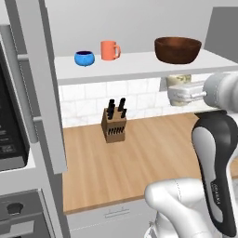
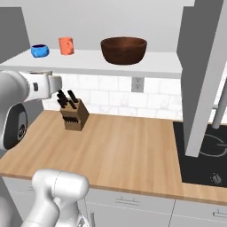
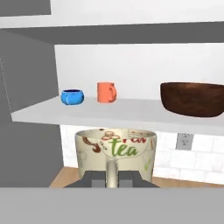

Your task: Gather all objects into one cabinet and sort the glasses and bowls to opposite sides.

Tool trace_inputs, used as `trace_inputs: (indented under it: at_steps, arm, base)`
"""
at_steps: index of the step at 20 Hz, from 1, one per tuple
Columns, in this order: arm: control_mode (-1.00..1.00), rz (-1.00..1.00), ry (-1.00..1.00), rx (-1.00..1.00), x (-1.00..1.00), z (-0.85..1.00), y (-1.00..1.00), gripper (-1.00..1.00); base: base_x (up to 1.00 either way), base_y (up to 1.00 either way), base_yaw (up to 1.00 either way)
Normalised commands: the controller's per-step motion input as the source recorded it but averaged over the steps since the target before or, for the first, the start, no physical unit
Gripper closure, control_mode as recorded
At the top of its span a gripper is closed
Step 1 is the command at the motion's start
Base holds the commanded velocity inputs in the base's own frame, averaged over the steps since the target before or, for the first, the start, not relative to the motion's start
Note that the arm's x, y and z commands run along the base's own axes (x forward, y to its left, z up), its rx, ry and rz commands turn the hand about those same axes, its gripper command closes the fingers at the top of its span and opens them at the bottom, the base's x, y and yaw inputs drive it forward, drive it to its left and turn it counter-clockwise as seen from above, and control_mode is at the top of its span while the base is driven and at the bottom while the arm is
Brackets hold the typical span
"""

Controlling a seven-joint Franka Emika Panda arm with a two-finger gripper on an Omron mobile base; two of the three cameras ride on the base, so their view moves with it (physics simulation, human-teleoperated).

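The open cabinet's white shelf (image 1: 139,67) (image 3: 109,113) carries a small blue mug (image 1: 84,58) (image 2: 39,50) (image 3: 72,96) at the left. Beside it stands an orange mug (image 1: 109,50) (image 2: 66,45) (image 3: 106,92). A large dark brown bowl (image 1: 177,49) (image 2: 123,49) (image 3: 192,99) sits at the right. My gripper (image 3: 111,177) (image 1: 176,91) is shut on the handle of a beige mottled mug (image 3: 116,151) (image 1: 179,80). I hold it just below the shelf's front edge, under the brown bowl's side.
A grey cabinet door (image 1: 44,93) hangs open at the left and another (image 2: 199,80) at the right. A knife block (image 1: 114,123) (image 2: 73,113) stands on the wooden counter (image 2: 124,150). A black cooktop (image 2: 204,155) lies right, a microwave (image 1: 9,116) left.
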Motion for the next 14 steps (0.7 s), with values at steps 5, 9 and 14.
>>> trace_inputs:
  at_steps: [5,9,14]
  arm:
    - [-1.0,0.21,-0.06,0.0,0.34,0.32,0.6,1.0]
    - [-1.0,0.18,-0.01,0.0,0.07,0.4,0.61,1.0]
    - [-1.0,0.15,0.0,0.0,0.01,0.51,0.39,1.0]
  base:
    - [0.0,0.0,0.0]
    - [0.0,0.0,0.0]
    - [0.0,0.0,0.0]
